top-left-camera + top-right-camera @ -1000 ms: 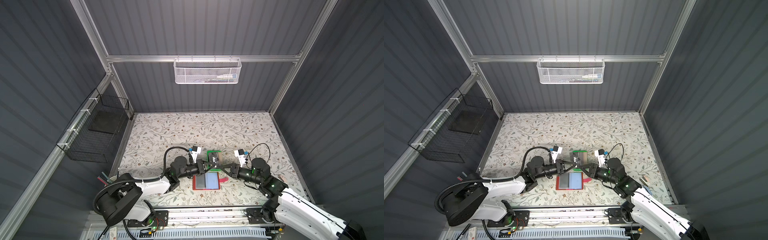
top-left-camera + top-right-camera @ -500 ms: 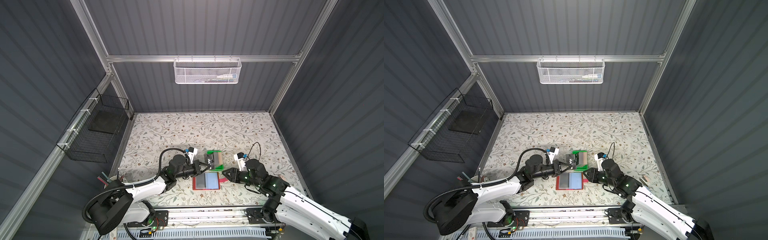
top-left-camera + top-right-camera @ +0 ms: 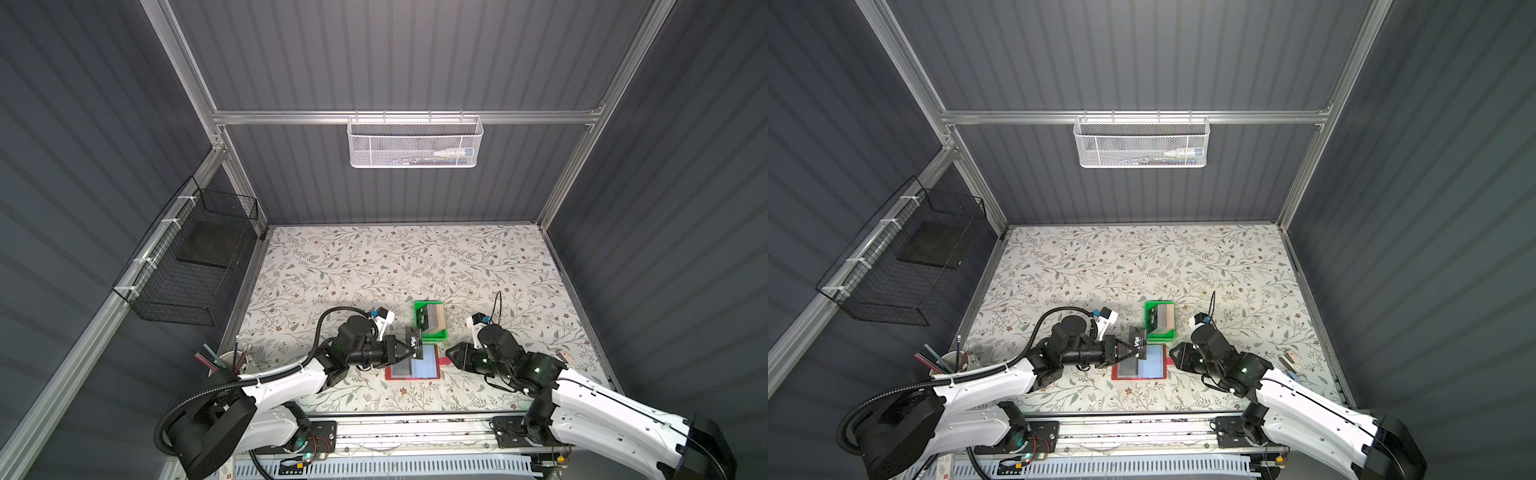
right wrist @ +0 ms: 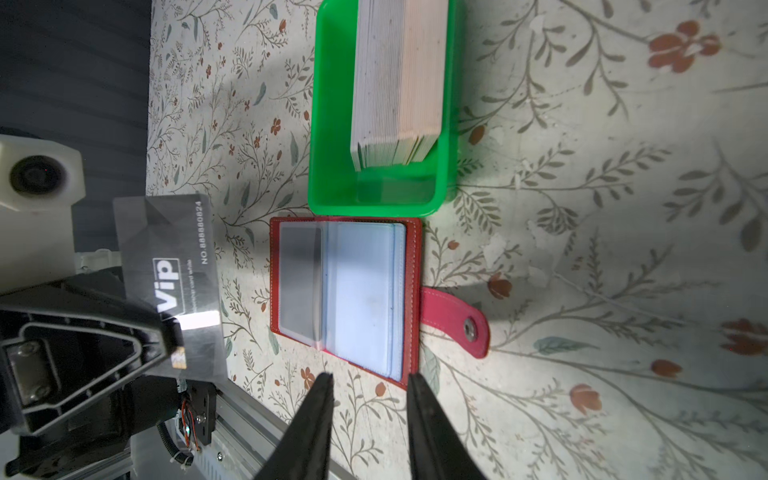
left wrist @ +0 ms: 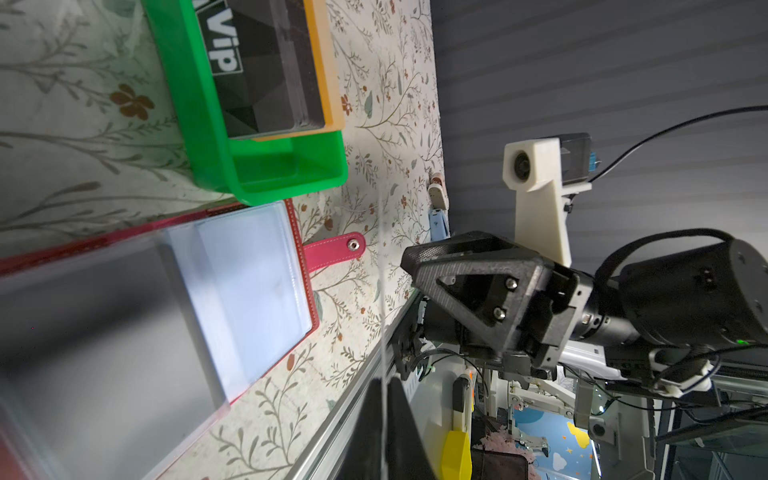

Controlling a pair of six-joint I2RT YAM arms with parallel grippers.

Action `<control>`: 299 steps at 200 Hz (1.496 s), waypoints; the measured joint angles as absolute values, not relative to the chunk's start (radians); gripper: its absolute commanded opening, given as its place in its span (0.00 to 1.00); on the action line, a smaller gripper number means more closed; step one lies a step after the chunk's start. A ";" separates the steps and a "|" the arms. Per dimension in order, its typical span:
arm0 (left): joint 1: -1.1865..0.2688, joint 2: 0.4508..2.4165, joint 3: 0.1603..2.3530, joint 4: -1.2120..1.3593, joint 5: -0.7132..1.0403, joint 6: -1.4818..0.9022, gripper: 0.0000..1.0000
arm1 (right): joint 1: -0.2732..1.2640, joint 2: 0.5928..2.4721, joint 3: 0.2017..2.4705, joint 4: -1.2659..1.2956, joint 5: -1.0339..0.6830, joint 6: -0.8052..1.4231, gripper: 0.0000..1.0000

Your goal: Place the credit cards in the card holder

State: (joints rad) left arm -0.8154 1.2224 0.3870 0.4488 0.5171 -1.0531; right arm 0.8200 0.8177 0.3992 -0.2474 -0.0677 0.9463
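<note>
Left gripper (image 3: 410, 350) clamps the black card (image 3: 414, 340), upright above the red card holder's (image 3: 424, 366) left page, lower centre of a top view. Right gripper (image 3: 450, 354), part-open and empty, hovers just right of the holder.

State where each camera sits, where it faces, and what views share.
Top view: overhead, looking down on the floral table; both arms show, left hand gripping a black plastic Vip card.
Top view: same aim; right hand open beside the red leather-look card holder.
Left wrist: on its arm, facing the right hand past the card holder; own fingers show.
Right wrist: on its arm, facing card holder and green plastic tray; own fingers show.
Shared: all show card holder and tray.
</note>
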 measured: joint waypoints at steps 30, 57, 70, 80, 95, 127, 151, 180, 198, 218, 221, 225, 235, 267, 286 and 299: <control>-0.815 1.224 0.364 0.442 0.502 -1.037 0.07 | 0.839 0.858 0.367 -0.196 -0.072 0.965 0.33; -0.815 1.221 0.350 0.426 0.478 -1.024 0.06 | 0.853 0.947 0.366 -0.158 -0.072 0.965 0.33; -0.815 1.220 0.342 0.412 0.467 -1.021 0.06 | 0.860 0.979 0.366 -0.142 -0.072 0.965 0.33; -0.815 1.220 0.337 0.403 0.463 -1.019 0.06 | 0.863 0.999 0.366 -0.127 -0.072 0.965 0.33; -0.815 1.221 0.333 0.399 0.458 -1.019 0.06 | 0.867 1.021 0.366 -0.106 -0.072 0.966 0.32; -0.815 1.242 0.331 0.408 0.451 -1.021 0.06 | 0.870 1.092 0.369 -0.076 -0.072 0.969 0.30; -0.815 1.272 0.317 0.442 0.447 -1.031 0.05 | 0.878 1.156 0.379 -0.062 -0.072 0.970 0.26; -0.815 1.312 0.291 0.481 0.445 -1.049 0.05 | 0.889 1.211 0.385 -0.048 -0.072 0.972 0.21; -0.815 1.320 0.285 0.494 0.446 -1.056 0.05 | 0.896 1.227 0.398 -0.044 -0.071 0.978 0.18; -0.815 1.320 0.282 0.511 0.445 -1.061 0.05 | 0.902 1.233 0.404 -0.046 -0.067 0.980 0.14; -0.815 1.320 0.281 0.515 0.445 -1.062 0.05 | 0.904 1.234 0.405 -0.046 -0.065 0.980 0.14; -0.815 1.320 0.279 0.518 0.445 -1.063 0.05 | 0.905 1.234 0.405 -0.046 -0.063 0.980 0.14; -0.815 1.320 0.273 0.525 0.445 -1.066 0.05 | 0.907 1.234 0.406 -0.046 -0.059 0.980 0.13; -0.819 1.337 0.258 0.554 0.445 -1.080 0.05 | 0.913 1.245 0.412 -0.056 -0.047 0.980 0.10; -0.827 1.362 0.257 0.579 0.442 -1.085 0.05 | 0.919 1.255 0.419 -0.060 -0.040 0.980 0.10; -0.833 1.380 0.257 0.593 0.441 -1.091 0.05 | 0.922 1.258 0.422 -0.062 -0.036 0.980 0.10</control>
State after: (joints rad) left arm -0.8326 1.3800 0.2565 0.5934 0.4412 -1.0908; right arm 0.9222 1.2583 0.4225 -0.0624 -0.0357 0.9802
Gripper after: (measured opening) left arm 0.051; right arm 0.099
